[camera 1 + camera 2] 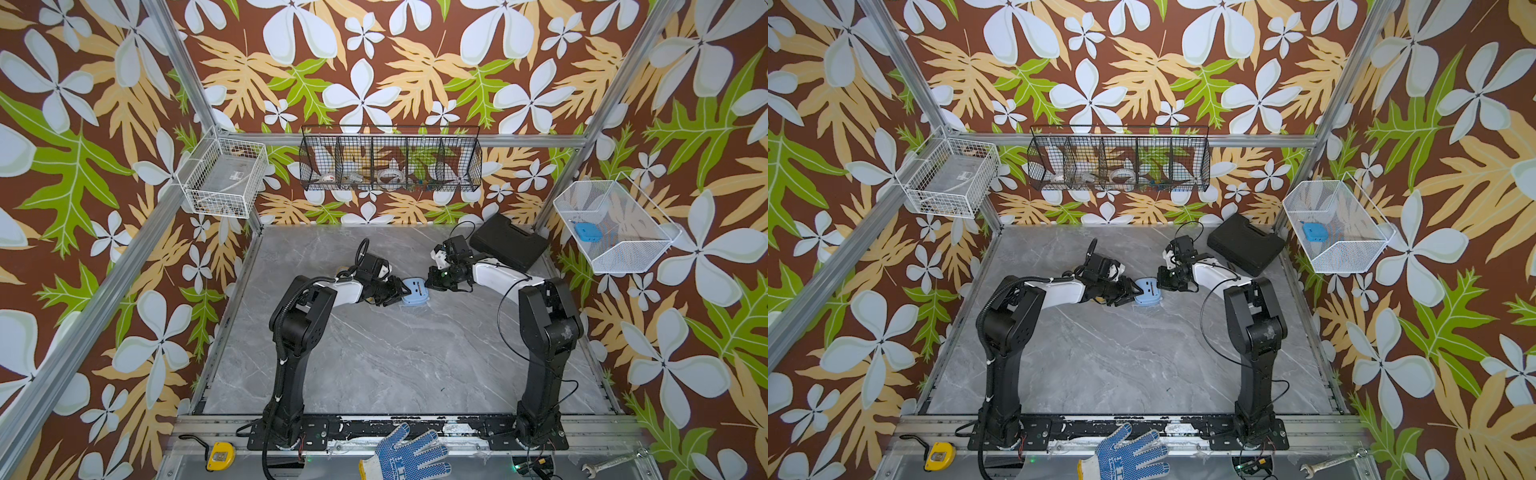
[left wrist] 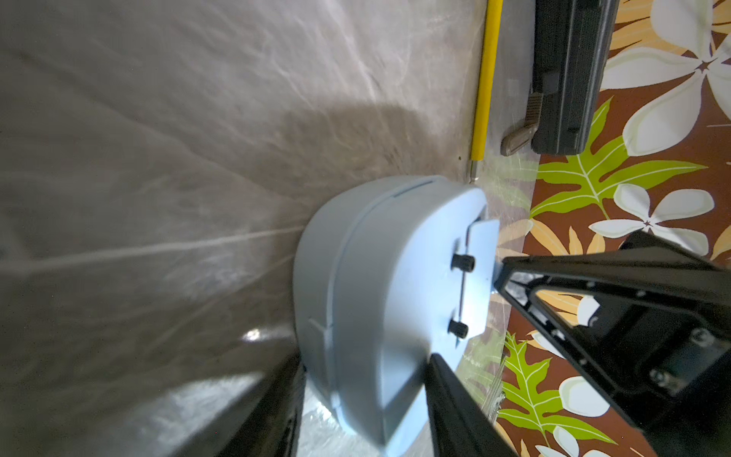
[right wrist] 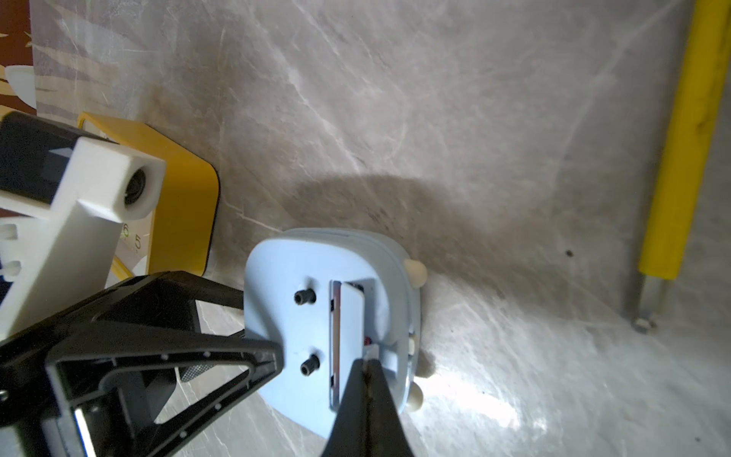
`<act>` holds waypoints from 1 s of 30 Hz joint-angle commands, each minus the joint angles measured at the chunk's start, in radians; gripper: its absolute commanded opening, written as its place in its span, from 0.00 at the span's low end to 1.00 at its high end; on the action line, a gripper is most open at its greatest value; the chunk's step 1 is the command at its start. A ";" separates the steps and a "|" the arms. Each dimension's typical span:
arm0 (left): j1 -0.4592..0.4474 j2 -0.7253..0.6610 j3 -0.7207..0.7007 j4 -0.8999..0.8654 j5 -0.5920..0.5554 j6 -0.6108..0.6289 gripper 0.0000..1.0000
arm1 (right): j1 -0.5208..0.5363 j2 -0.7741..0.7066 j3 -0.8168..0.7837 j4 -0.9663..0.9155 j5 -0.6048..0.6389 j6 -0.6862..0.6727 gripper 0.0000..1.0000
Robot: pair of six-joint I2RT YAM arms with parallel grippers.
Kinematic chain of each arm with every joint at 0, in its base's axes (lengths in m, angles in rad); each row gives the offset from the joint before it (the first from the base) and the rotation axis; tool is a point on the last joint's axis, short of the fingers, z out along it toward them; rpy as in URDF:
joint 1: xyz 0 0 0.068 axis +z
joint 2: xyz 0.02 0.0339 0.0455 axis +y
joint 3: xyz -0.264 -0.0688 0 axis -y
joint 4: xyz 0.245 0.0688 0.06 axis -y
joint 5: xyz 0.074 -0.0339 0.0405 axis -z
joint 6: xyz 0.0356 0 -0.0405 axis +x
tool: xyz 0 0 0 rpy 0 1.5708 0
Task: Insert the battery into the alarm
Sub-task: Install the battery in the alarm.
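Note:
The light blue alarm [image 1: 415, 293] [image 1: 1148, 291] lies face down at the middle of the marble table. Its back faces up, with two black knobs and a battery compartment whose lid [image 3: 352, 316] [image 2: 480, 277] stands partly raised. My left gripper [image 1: 399, 291] [image 2: 364, 362] is shut on the alarm [image 2: 375, 285], one finger on each side of its body. My right gripper [image 1: 430, 282] [image 3: 368, 362] is shut, its tips pressed against the compartment's edge beside the lid. The battery is hidden from every view.
A yellow clock [image 3: 178, 198] stands close behind the left arm. A black case [image 1: 509, 245] [image 2: 565, 71] lies at the back right. A yellow-handled tool [image 3: 672, 138] lies beyond the alarm. Wire baskets [image 1: 390, 160] hang on the walls. A glove [image 1: 409, 455] and a tape measure [image 1: 220, 456] lie on the front rail.

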 commanded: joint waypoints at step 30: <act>0.000 0.005 -0.005 0.014 0.006 -0.006 0.50 | 0.001 0.020 0.004 0.016 -0.017 0.030 0.00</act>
